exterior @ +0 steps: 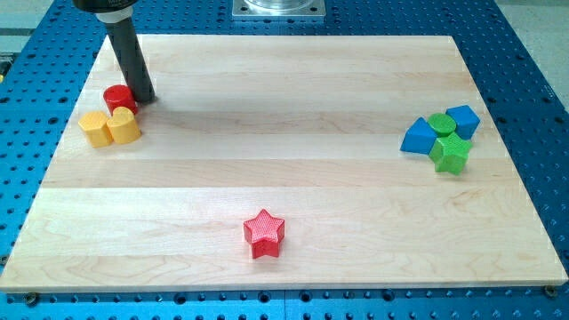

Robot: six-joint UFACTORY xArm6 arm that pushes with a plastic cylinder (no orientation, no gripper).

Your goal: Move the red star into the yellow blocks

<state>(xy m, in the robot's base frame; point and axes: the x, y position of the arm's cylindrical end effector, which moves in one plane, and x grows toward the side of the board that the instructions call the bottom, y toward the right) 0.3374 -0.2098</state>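
Observation:
The red star lies near the view's bottom middle of the wooden board. Two yellow blocks sit at the view's left: a yellow hexagon-like block and a yellow heart-like block, touching each other. A red round block sits just above them. My tip rests on the board right beside the red round block, on its right side, far up and left of the red star.
At the view's right stands a cluster: a blue triangle-like block, a blue block, a green round block and a green star-like block. The board lies on a blue perforated table.

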